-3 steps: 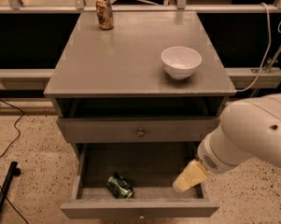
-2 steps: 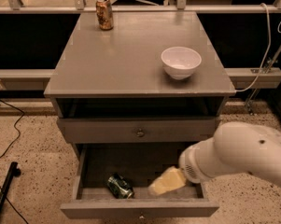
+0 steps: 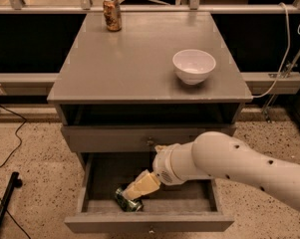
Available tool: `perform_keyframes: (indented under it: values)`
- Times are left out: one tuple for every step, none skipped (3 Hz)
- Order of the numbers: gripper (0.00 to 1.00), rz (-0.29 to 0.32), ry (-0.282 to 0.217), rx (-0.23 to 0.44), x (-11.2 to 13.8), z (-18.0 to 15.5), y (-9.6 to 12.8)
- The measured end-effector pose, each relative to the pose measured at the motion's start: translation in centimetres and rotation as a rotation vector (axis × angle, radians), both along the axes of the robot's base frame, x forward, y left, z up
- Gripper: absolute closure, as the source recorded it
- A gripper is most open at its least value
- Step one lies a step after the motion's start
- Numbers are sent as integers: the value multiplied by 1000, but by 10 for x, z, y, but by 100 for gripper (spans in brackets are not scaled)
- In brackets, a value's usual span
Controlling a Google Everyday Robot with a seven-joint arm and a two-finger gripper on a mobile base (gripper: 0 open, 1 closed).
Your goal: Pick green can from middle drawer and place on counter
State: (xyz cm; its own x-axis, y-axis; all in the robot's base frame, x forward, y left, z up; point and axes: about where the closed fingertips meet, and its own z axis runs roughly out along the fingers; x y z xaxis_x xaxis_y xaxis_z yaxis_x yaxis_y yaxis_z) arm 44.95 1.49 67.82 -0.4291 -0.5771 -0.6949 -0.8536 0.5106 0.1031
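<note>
The green can (image 3: pixel 125 202) lies on its side in the open middle drawer (image 3: pixel 149 222), near the front and left of centre. My gripper (image 3: pixel 141 185), cream-coloured on the end of the white arm (image 3: pixel 229 164), reaches down into the drawer from the right. It sits right above the can's right end and hides part of it. I cannot tell whether it touches the can. The grey counter (image 3: pixel 134 59) is above.
A white bowl (image 3: pixel 194 65) stands on the counter's right side. A rust-brown and orange can (image 3: pixel 112 14) stands at its back left. A closed drawer (image 3: pixel 109 139) with a small knob sits above the open one. Cables lie on the floor at left.
My gripper has moved left across the open drawer, from its right side to just above the green can. The can has not moved.
</note>
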Motion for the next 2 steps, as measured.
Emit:
perform_keyframes:
  values:
    - [0,-13,6,-10,-2,0,-6]
    - [0,9,38,-13,0,-11,-4]
